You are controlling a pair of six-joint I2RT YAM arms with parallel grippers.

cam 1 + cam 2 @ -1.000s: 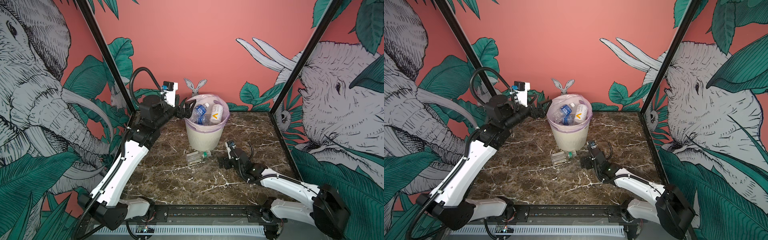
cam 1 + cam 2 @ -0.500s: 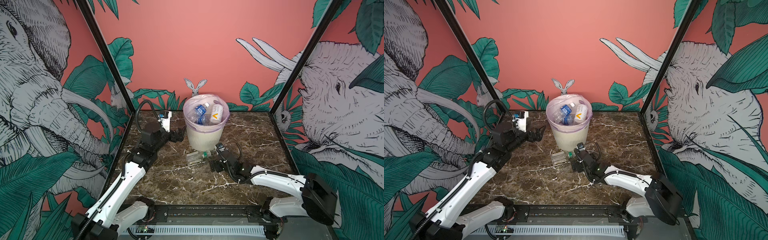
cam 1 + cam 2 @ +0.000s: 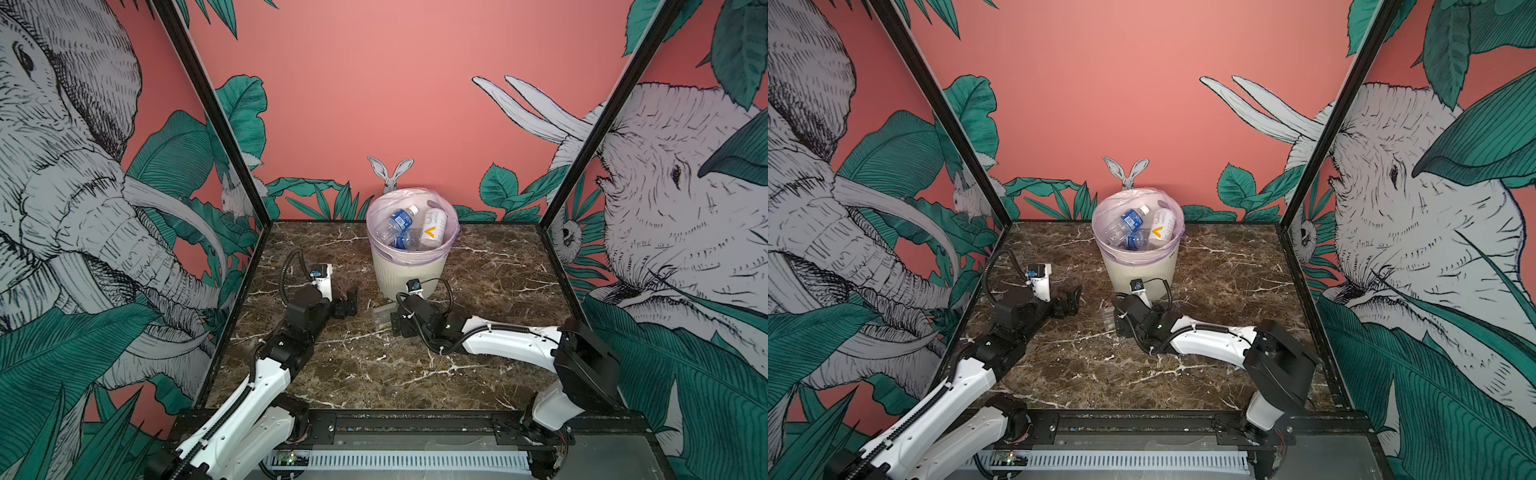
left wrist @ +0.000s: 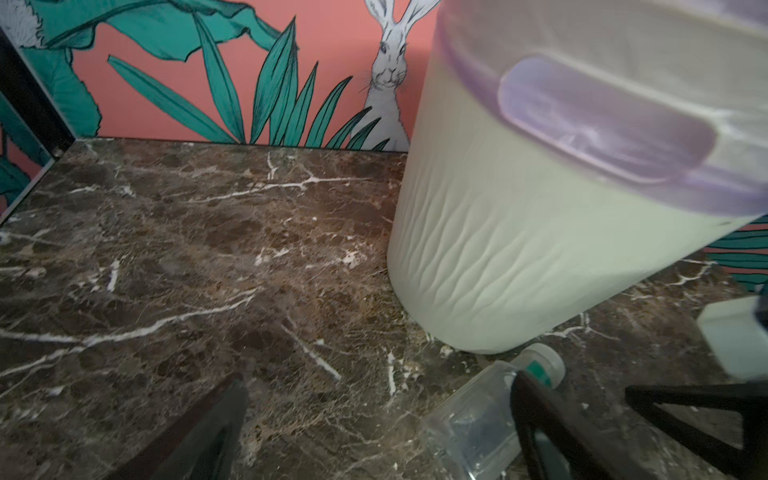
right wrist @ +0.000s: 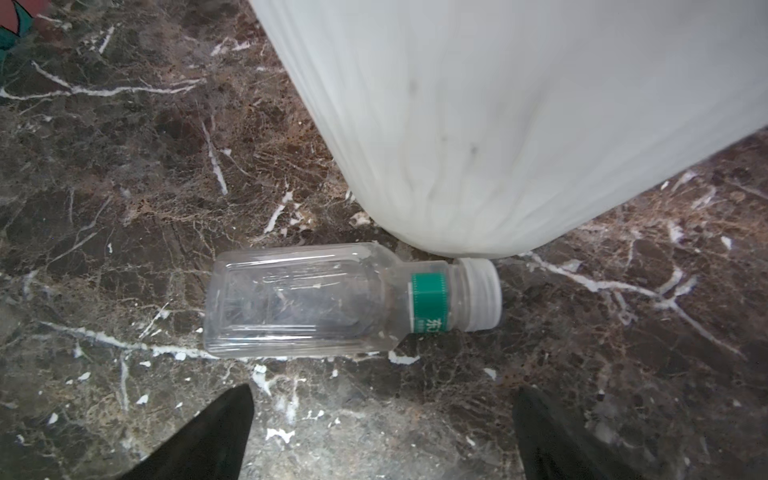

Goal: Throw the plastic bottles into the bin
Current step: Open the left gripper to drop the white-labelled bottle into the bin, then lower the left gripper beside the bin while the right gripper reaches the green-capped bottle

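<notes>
Now we see the bin [image 3: 409,274] at 12 o'clock on the marble table [image 3: 374,374], with several bottles [image 3: 401,218] inside it. One clear bottle [image 5: 328,299] with a green neck band lies on its side at the bin's 7 o'clock, cap end just beside the base. Just short of it the right claw [image 5: 382,392] is spread wide and empty, and the left claw [image 3: 348,302] at its 9 o'clock is also released, gripping nothing.

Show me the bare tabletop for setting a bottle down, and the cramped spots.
Bare marble: right of the bin to the wall; the back-left corner; the front middle, up to the black rail. Cramped: before the bin, where the clear bottle lies, left gripper and right gripper close by.
</notes>
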